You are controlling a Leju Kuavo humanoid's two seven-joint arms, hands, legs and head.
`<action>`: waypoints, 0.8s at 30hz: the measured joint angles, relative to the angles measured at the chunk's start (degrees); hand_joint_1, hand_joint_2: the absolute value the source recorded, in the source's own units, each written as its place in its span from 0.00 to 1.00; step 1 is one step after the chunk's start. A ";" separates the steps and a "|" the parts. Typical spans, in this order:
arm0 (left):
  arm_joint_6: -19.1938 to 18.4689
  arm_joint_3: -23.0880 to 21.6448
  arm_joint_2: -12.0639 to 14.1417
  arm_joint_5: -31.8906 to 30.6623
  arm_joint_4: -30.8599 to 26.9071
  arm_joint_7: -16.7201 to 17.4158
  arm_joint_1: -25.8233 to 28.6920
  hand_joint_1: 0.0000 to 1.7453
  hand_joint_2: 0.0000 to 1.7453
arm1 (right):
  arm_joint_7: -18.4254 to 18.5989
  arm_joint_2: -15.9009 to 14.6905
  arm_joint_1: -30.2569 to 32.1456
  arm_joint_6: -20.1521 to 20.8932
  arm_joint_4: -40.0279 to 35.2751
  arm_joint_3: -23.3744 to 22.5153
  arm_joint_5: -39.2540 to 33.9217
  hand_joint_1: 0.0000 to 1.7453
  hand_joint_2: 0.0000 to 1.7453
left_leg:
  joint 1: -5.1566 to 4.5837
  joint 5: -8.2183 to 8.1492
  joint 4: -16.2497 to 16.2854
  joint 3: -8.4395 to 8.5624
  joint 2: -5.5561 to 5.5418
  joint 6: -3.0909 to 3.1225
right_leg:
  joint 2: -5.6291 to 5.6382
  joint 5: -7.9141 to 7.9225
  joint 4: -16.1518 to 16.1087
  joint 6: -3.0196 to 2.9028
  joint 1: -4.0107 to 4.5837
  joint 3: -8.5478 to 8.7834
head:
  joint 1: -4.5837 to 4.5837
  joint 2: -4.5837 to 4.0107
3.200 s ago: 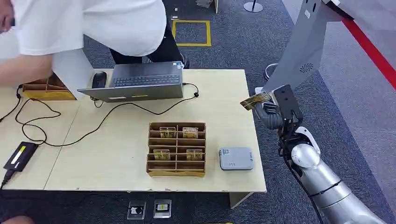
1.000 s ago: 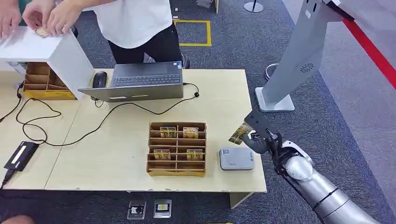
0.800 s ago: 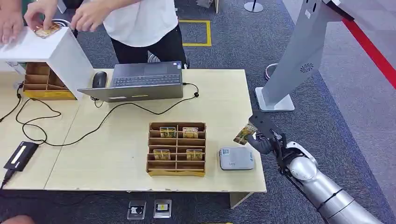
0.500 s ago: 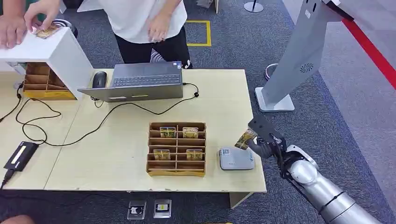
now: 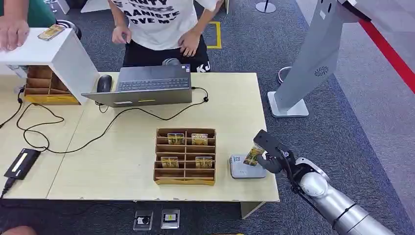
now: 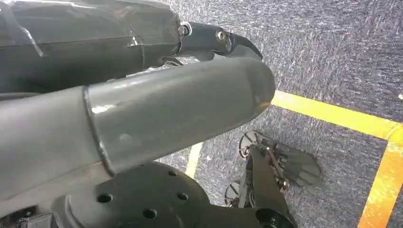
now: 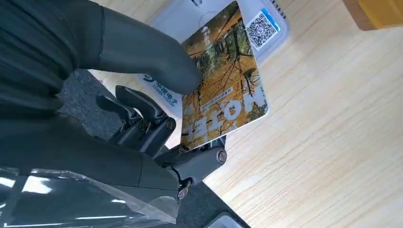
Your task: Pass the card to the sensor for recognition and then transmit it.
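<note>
**Card held over the reader**

Right now the right hand has the card pinched between its thumb and fingers, tilted just above the grey sensor near the right front corner of the bench. From the right wrist view the card shows a picture of autumn trees with large pale lettering I can't make out; whether it touches the sensor I cannot tell. The sensor's top carries a QR code in a blue frame and some blue print too small to read.

Beside the sensor sits a brown cardboard organiser divided into rows of slots: two yellow cards stand in an upper row and two more in a lower row. A second cardboard tray sits at the far left, partly under a white box with another card lying on top. A person in a printed white T-shirt stands behind the laptop.

The left hand hangs over the carpet; how its fingers lie I cannot tell.
</note>
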 joint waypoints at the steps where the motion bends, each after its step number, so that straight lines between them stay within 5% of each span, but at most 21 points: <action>1: 0.13 0.00 0.02 0.04 -0.09 0.02 0.00 0.00 0.00 | 0.02 0.02 -0.07 0.15 0.26 0.30 0.09 1.00 1.00 | 0.00 0.00 0.00 0.00 0.00 0.00 | 0.00 0.00 0.00 0.00 0.00 0.00 | 0.00 0.00; 24: 0.79 -0.04 0.24 2.03 -1.27 -0.07 -0.01 0.00 0.00 | -0.07 3.19 -2.63 5.33 4.33 4.33 4.22 1.00 1.00 | 0.00 0.00 0.00 0.02 0.00 0.00 | 0.01 0.00 0.01 0.00 0.00 0.02 | 0.00 0.00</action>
